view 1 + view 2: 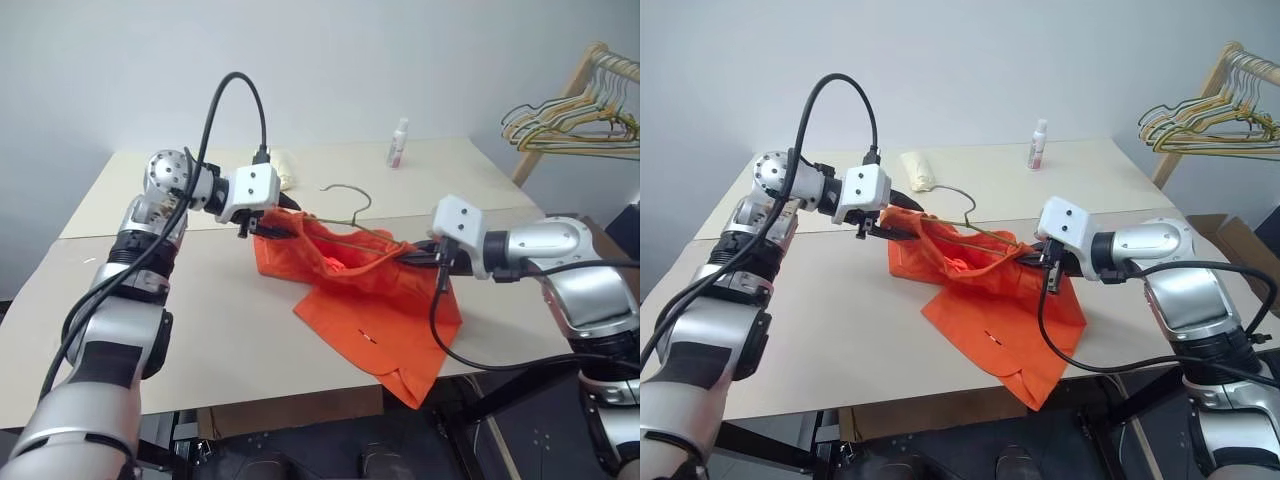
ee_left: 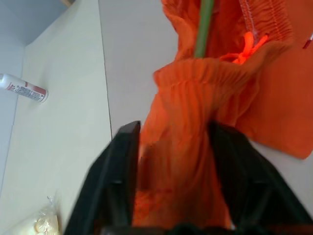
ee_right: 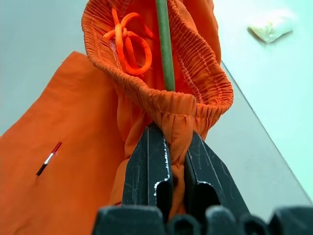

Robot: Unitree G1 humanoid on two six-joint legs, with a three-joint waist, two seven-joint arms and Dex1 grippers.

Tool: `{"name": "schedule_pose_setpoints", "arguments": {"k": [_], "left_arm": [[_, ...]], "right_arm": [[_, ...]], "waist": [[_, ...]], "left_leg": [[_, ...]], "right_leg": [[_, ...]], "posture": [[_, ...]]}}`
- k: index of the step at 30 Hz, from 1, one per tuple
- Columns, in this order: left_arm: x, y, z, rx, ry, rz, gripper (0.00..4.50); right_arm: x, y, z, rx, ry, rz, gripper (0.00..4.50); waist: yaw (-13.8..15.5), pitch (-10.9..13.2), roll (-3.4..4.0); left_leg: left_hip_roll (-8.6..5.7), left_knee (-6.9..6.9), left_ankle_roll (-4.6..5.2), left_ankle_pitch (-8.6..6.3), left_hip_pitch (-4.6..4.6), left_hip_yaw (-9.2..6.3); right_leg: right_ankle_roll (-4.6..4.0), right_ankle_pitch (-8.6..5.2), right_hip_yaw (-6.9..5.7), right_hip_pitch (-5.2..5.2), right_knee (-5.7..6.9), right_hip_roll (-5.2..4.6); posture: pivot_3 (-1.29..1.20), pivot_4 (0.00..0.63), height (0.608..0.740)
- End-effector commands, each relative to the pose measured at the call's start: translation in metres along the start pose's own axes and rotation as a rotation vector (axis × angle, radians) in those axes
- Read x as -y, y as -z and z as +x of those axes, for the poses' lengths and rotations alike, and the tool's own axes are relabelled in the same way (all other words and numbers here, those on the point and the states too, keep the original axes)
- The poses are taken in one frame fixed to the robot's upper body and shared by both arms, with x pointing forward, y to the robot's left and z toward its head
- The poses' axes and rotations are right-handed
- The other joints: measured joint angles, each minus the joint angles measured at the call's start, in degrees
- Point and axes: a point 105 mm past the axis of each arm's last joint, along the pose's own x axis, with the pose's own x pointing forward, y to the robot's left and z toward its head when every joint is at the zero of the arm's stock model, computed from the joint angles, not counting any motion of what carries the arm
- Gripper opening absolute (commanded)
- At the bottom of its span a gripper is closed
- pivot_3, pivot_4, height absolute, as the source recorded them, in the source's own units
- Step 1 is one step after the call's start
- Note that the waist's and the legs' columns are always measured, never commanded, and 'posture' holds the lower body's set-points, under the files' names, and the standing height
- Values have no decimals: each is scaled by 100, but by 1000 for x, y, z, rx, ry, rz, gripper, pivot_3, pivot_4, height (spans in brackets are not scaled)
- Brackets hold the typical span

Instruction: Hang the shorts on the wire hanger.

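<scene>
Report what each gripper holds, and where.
Right gripper: jaws pinch the shorts at the gathered waistband. Left gripper: jaws open around the waistband's other end, not clamping it.

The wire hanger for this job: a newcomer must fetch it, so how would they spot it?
On the pale table, find the orange shorts stretched between the two hands. The wire hanger runs through their waistband, its curved hook poking out behind. It is a single one, unlike the bunch of hangers on the wooden rack.
</scene>
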Motion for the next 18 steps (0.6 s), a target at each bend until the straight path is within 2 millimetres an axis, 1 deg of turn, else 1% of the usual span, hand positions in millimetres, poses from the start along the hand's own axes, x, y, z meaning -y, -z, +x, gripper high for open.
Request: {"name": "schedule_pose_setpoints", "arguments": {"k": [1,2,3,6,9,10,12,15,16,18], "left_arm": [[-21,-15,-21,39,-96,24,3996],[-25,-13,-24,32,-126,21,4351],[-30,-12,-29,25,-166,13,4468],[-42,-13,-43,63,-278,-23,4468],[-50,-20,-47,171,-390,-72,4468],[-48,-22,-46,219,-397,-110,4468],[-36,-28,-42,323,-362,-150,4468],[-13,-37,-35,435,-305,-221,4468],[-7,-40,-33,457,-297,-245,4468],[3,-43,-29,485,-303,-292,4468]], "right_arm": [[10,-13,-21,39,78,-13,0],[10,-11,-23,32,89,-4,0],[12,-6,-27,19,109,16,0],[17,8,-42,-25,183,93,0],[22,20,-56,-77,283,178,0],[27,27,-62,-97,350,227,0],[37,45,-76,-140,492,322,0],[40,65,-96,-174,658,442,0],[41,70,-102,-188,707,471,0],[44,79,-113,-233,825,524,0]], "waist": [[6,0,0],[6,0,0],[5,0,0],[2,0,0],[6,0,0],[4,-2,2],[-2,-5,6],[-11,-8,7],[-23,-8,7],[-57,-8,7]], "left_leg": [[0,0,3,-2,0,-1],[0,0,4,-3,0,-1],[0,0,5,-3,0,-1],[0,0,8,-4,-1,-2],[6,0,14,-8,-1,-3],[6,0,16,-9,-1,-3],[8,0,20,-12,1,-4],[10,-5,10,-6,3,-5],[10,-6,-7,4,0,-3],[10,-6,-8,4,0,-3]], "right_leg": [[0,0,0,1,0,0],[0,0,0,0,0,0],[0,0,0,0,0,0],[0,0,-1,0,-1,-1],[0,0,-1,0,2,-5],[0,0,-1,0,2,-6],[0,0,-1,1,5,-9],[0,0,2,-2,9,-11],[0,0,5,-7,11,-12],[0,0,8,-8,13,-12]], "posture": [[-70,0,740],[-74,0,740],[-74,0,740],[-92,0,740],[-104,0,740],[-104,0,740],[-109,0,740],[-113,0,740],[-117,0,740],[-121,0,740]]}}
